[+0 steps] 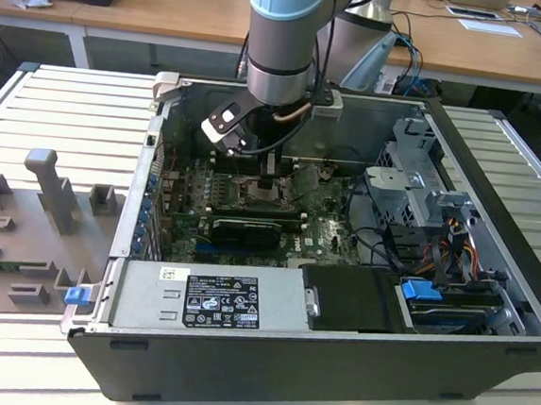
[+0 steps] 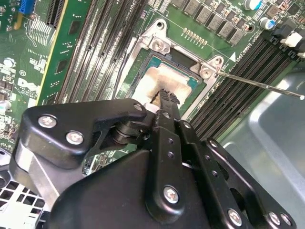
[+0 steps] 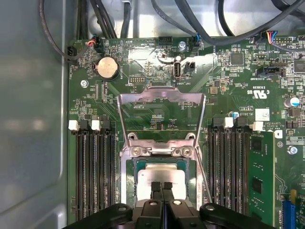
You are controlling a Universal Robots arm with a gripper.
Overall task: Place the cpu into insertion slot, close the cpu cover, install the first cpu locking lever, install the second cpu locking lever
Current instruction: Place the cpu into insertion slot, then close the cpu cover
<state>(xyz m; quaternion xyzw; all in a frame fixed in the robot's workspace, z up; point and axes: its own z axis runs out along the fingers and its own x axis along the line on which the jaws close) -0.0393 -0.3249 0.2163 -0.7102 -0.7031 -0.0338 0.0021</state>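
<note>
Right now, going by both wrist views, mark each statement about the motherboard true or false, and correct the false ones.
1. The cpu lies in the insertion slot. True.
2. The cpu cover is shut down over the chip. False: the frame is swung open, away from the slot, and the chip's top is bare.
3. The gripper has its fingers spread wide apart. False: they are shut together, just above the chip.
4. Long black memory slots run along both sides of the socket. True.
5. The gripper hangs over the power supply. False: it is over the socket.
</note>
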